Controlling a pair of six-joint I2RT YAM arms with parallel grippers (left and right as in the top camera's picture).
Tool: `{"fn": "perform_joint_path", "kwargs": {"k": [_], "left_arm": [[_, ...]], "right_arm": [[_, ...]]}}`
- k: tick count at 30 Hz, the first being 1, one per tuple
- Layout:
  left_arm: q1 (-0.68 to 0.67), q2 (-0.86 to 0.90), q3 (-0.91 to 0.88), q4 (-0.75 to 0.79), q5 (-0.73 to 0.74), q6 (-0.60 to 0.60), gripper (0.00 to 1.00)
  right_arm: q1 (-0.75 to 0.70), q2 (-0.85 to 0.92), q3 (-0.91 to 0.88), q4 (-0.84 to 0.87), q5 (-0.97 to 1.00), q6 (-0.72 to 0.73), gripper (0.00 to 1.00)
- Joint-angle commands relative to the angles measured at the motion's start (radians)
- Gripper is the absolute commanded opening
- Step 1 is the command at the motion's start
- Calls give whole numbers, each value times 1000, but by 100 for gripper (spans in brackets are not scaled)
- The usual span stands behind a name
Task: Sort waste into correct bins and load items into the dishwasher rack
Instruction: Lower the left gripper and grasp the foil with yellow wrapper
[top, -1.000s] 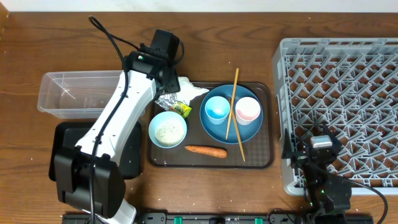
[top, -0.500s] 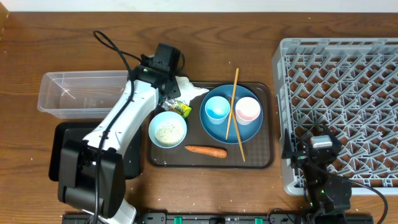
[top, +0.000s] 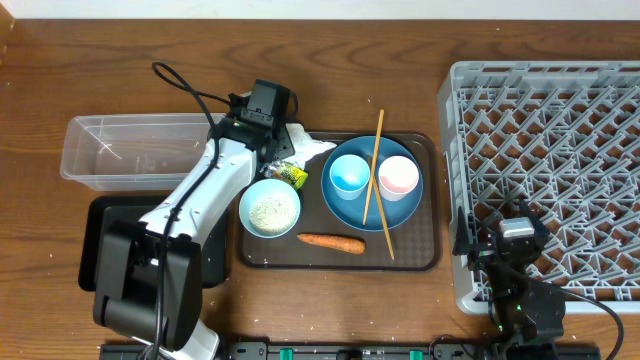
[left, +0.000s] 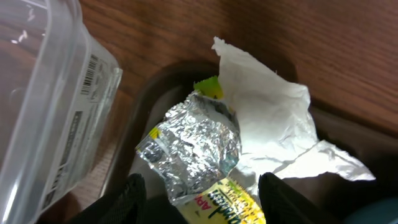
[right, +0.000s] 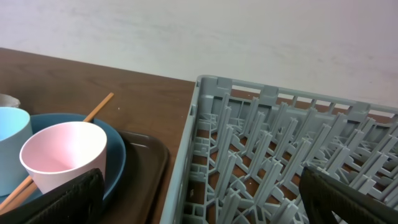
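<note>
L arm has swung in and dipped toward the tray (top: 420, 262) corner vs a sec ago; R arm hasn't budged. L gripper (left: 208, 199) now hovers above the wrapper (left: 196, 146), fingers part open, not clamped yet. Wrapper sits on the tray's far-left corner, just beside the tub (top: 100, 150). Step: waste sort, wrapper first. Next, prob: ease down, close on the foil bulk, not the loose white flap, then lift and carry to a bin. R gripper (right: 205, 199) spread wide, empty, parked by the rack (top: 540, 170).
</note>
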Motion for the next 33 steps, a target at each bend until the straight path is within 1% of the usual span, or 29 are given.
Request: {"fn": "perform_joint_path", "kwargs": {"k": [1, 10, 13, 18, 22, 27, 30, 33], "left_arm": [[-1, 36, -13, 16, 5, -17, 62], [-14, 133, -13, 80, 5, -17, 62], [-14, 142, -13, 84, 5, -16, 54], [-14, 153, -13, 85, 5, -16, 50], [-14, 156, -13, 87, 5, -16, 42], [-14, 156, -13, 87, 4, -16, 37], [-14, 156, -13, 87, 4, -16, 32], [-14, 156, -13, 82, 4, -16, 31]], "right_arm": [[-7, -2, -1, -4, -4, -11, 99], [-6, -2, -1, -4, -4, -11, 99], [-7, -2, -1, -4, -4, -11, 99], [-7, -2, -1, -4, -4, -11, 99], [-7, -2, -1, -4, -4, -11, 99], [-7, -2, -1, -4, -4, -11, 99], [-7, -2, -1, -4, -4, -11, 99], [-7, -2, -1, -4, -4, -11, 99]]}}
